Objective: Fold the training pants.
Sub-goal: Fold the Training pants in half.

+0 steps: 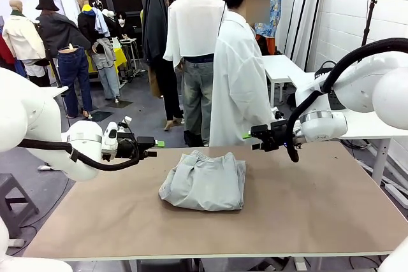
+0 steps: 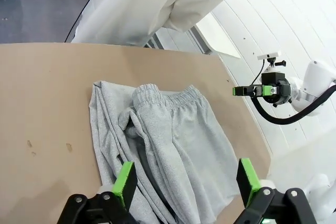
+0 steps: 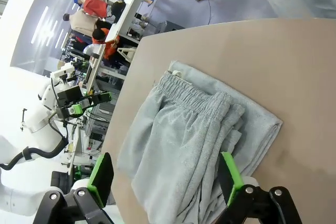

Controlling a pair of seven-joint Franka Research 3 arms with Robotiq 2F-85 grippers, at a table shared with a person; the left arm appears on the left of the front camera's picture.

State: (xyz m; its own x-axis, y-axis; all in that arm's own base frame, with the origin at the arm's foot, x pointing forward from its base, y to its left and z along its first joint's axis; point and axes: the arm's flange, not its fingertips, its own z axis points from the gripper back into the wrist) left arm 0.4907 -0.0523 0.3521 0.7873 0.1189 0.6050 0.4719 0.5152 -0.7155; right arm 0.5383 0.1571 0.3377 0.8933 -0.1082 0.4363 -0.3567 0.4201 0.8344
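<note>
Pants [image 1: 204,184] lie mid-bench [image 1: 331,214], folded into compact bundle, waistband toward person [image 1: 239,81]; fold looks done. My left gripper [image 1: 150,147] and right gripper [image 1: 255,137] hover either side, wide open, empty, clear of cloth.

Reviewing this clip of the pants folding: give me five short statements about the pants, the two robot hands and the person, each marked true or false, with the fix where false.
1. The training pants lie folded into a compact bundle on the table. True.
2. The left hand is clamped on the waistband. False: it is open and off to the side of the pants, holding nothing.
3. The right hand is open and apart from the pants. True.
4. The person in the white shirt is pressing the pants down with one hand. False: the person stands behind the far edge, and nothing touches the pants.
5. The elastic waistband lies at the pants' far end, toward the person. True.
</note>
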